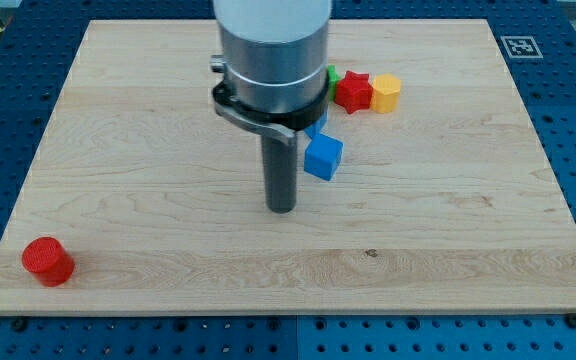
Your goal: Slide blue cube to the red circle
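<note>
Near the middle of the wooden board (448, 230), a little toward the view's top, sits the blue cube (323, 157), resting flat on the wood with one corner turned toward the view's bottom. Just to its left in the view stands my rod, upright and straight, and my tip (282, 208) meets the board slightly lower in the view than the cube and close beside it; whether the rod's side touches the cube I cannot tell. I have no jaws to spread or press together, only this bare dark rod, so nothing is pinched or carried. Above the rod my wide grey cylinder body (273, 50) fills the view's top centre and hides part of the board behind it, with a dark bracket ringing its lower edge. Another bit of blue shows just under that bracket, above the cube, its shape hidden. Farther toward the view's top right lie a red star-shaped block (352, 91) and a yellow block (386, 92) touching side by side, with a sliver of green block (332, 74) peeking out beside my body. Well apart, near the board's lower left corner in the view, stands the red circle (47, 260), a short cylinder alone on the wood.
</note>
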`<state>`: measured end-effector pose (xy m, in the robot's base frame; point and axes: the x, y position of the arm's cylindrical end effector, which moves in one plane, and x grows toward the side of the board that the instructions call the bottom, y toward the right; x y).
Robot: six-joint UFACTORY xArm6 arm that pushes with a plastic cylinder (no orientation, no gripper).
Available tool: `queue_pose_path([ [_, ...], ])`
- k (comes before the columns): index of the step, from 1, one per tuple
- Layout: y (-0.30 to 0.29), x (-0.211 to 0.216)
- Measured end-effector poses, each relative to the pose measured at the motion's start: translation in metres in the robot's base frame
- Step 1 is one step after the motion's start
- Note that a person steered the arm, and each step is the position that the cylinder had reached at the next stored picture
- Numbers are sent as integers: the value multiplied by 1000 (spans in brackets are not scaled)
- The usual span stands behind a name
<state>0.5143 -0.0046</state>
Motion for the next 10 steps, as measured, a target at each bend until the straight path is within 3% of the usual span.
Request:
queue_pose_path([
  [3, 71, -29],
  [5, 71, -83],
  [6, 63, -89],
  [10, 33, -28],
])
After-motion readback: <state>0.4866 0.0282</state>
